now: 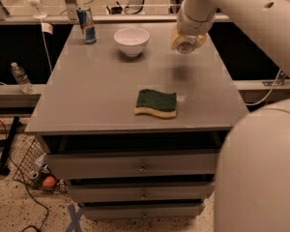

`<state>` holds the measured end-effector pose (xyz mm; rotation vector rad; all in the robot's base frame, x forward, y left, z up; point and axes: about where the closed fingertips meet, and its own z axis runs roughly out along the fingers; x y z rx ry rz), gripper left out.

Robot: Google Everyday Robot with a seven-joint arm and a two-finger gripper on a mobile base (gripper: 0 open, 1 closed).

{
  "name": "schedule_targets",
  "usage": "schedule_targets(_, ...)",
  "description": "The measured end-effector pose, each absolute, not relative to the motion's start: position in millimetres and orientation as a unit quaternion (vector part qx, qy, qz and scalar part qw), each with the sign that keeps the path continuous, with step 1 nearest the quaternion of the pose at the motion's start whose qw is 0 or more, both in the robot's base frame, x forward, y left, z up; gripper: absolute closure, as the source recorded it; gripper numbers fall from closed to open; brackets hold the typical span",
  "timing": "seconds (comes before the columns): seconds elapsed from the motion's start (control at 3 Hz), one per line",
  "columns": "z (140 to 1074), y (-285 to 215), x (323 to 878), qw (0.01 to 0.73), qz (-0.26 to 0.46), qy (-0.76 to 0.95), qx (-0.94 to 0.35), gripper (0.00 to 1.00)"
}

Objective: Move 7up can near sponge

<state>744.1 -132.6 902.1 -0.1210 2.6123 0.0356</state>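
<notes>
The gripper (189,34) is closed around the 7up can (186,43), which is held clear of the table (87,95); a shadow (181,74) is cast just below it. The carrying step is judged to be in hand. The sponge (156,103) lies well apart from the gripper, nearer the camera and slightly to its left. A move toward the sponge is called for next, with the can set down beside it.

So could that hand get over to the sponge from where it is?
Probably yes. The hand holds the 7up can up above the far side of the table, and nothing stands between it and the sponge near the front edge. The white bowl sits off to one side.
</notes>
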Motion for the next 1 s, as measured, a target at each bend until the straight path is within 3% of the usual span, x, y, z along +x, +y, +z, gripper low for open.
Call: schedule_targets(1.0,901.1,-66.7,654.7,0.219,0.127,0.943,-0.218,1.0)
